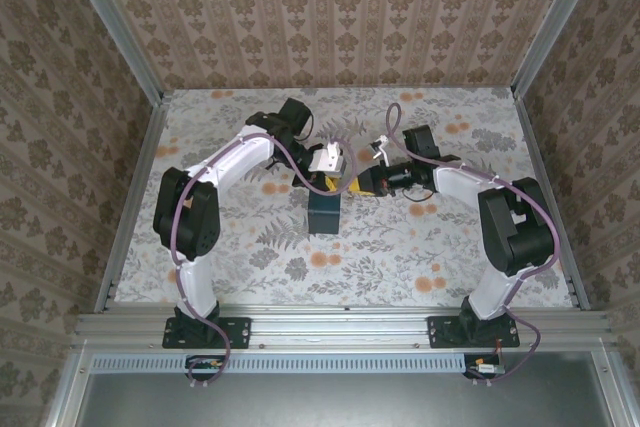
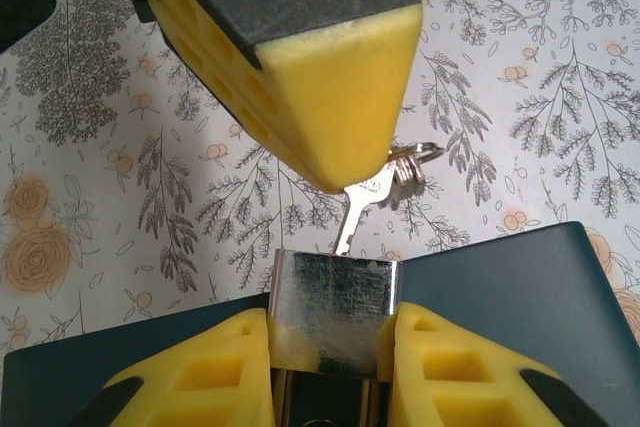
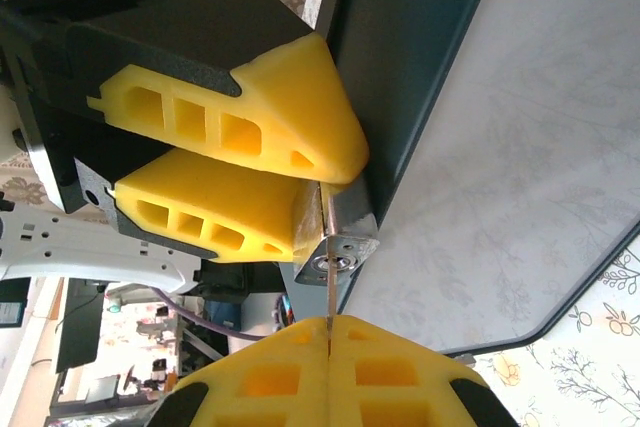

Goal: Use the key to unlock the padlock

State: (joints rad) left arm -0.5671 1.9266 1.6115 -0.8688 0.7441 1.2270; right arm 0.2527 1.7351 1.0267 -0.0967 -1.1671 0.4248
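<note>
The padlock point(image 2: 335, 302) is a small metal block with a silvery face, clamped between the yellow fingers of my left gripper point(image 2: 333, 347), which is shut on it. Its keyhole end point(image 3: 340, 247) faces my right gripper point(image 3: 328, 332). That gripper is shut on the key point(image 3: 328, 297), a thin blade whose tip sits in the keyhole. In the left wrist view the key point(image 2: 358, 209) runs from the right gripper's finger point(image 2: 320, 77) down to the lock, with a key ring point(image 2: 412, 162) hanging at its head. Both grippers meet mid-table, left gripper point(image 1: 330, 165) and right gripper point(image 1: 372, 180).
A dark blue box point(image 1: 324, 212) stands right under and near the padlock; its lid point(image 2: 500, 297) lies just below the left fingers. The floral tablecloth point(image 1: 420, 247) spreads all round, with patterned walls on three sides.
</note>
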